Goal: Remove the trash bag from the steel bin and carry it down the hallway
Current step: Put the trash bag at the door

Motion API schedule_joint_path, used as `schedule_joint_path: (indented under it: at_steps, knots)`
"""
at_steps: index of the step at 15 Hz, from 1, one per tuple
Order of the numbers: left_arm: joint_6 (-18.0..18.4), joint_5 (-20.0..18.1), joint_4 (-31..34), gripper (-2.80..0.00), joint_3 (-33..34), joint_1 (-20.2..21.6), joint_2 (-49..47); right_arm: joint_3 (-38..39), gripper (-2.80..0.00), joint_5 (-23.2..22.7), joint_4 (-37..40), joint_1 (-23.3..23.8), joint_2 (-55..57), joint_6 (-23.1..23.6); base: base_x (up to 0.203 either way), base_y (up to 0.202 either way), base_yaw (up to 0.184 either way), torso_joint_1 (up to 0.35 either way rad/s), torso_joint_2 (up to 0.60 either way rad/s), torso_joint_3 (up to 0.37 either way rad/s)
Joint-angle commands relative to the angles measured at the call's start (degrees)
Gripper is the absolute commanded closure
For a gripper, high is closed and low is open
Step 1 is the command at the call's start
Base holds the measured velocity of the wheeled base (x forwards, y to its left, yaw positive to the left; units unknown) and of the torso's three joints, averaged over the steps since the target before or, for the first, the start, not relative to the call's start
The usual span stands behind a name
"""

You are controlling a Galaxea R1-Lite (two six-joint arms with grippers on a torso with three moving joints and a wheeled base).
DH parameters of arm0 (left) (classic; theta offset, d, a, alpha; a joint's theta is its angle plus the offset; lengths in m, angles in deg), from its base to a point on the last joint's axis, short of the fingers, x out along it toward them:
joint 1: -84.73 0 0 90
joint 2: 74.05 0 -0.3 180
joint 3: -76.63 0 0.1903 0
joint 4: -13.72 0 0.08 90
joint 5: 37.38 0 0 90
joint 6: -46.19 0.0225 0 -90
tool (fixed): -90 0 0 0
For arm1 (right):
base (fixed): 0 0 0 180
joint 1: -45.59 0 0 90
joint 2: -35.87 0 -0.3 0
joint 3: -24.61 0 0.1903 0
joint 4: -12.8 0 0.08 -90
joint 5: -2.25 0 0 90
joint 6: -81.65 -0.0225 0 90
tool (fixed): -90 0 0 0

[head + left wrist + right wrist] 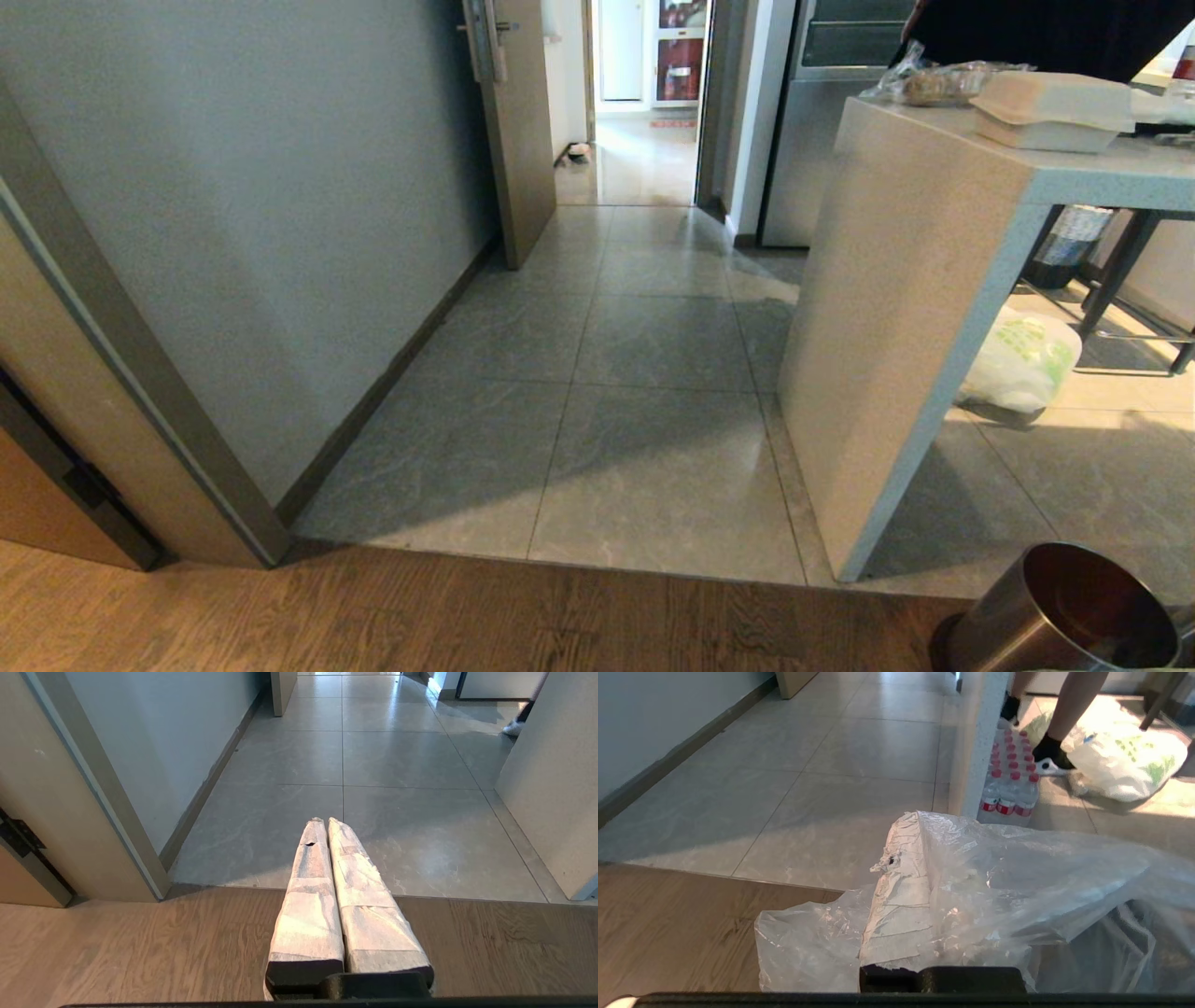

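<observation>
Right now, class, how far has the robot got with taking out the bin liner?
Done: the steel bin stands unlined, and the trash bag is out of it. In hand: the right pincer is shut on the bag. Left: carrying it down the hallway; the robot is at the wood-floor edge. The left pincer is shut and empty.

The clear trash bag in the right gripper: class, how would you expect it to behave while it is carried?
The trash bag is thin, crinkled film that drapes over the right gripper, so it is probably floppy and will sag and sway. It looks see-through with nothing bulky visible inside, so likely very light. Its glossy surface suggests it could slip from a loose hold.
</observation>
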Motion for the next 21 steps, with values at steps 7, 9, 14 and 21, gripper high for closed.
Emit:
schedule_joint_path:
  at_steps: [7,9,14,21]
  knots:
    - [-0.02,0.01,-0.09,0.0,0.0,0.02,0.0,0.09,0.0,-0.05,-0.01,0.0,0.07,0.02,0.142,0.0,0.0,0.001,0.0,0.002]
    - [-0.02,0.01,-0.01,0.0,0.0,0.02,0.0,0.09,0.0,-0.05,-0.01,0.0,0.07,0.02,0.191,0.0,0.002,0.002,0.0,0.005]
    - [-0.02,0.01,-0.01,0.0,0.0,0.02,0.0,0.09,0.0,-0.05,-0.01,0.0,0.07,0.02,0.191,0.0,0.002,0.002,0.0,0.004]
    - [-0.11,0.01,-0.09,0.0,0.0,0.02,0.0,0.09,0.0,-0.05,-0.01,0.0,0.07,0.02,0.19,0.0,0.001,0.003,0.0,0.002]
